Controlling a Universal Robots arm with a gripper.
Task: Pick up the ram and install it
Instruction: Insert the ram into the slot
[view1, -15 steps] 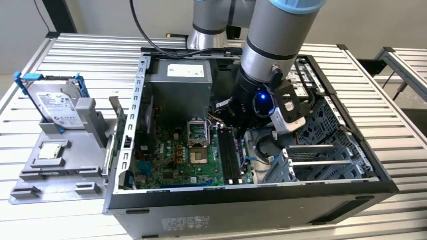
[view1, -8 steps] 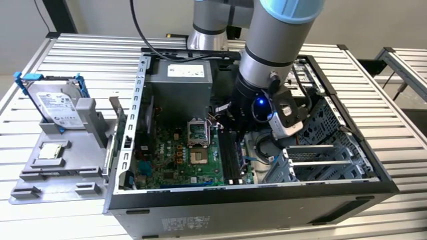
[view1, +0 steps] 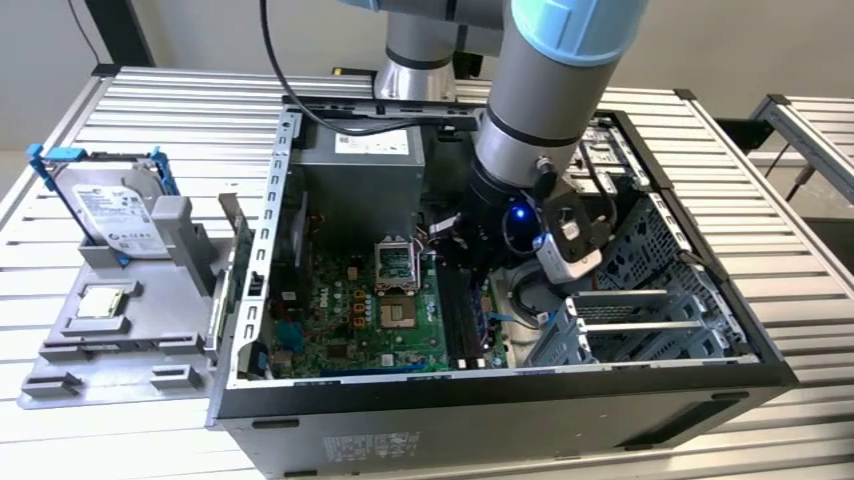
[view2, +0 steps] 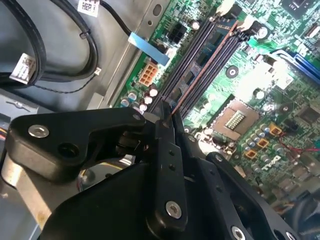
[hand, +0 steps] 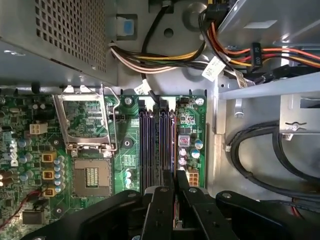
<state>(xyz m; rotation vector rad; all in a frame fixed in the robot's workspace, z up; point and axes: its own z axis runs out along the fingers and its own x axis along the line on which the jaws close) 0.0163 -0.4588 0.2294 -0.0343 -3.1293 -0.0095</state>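
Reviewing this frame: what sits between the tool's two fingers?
A thin board seen edge-on, the ram, is pinched in the tool and runs along the black memory slots. This shows in the second wrist view.

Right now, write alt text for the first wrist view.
The black gripper hangs over the dark memory slots of a green motherboard, its fingers close together on a thin edge-on strip, likely the ram. An empty processor socket sits beside the slots; bundled cables run beyond.
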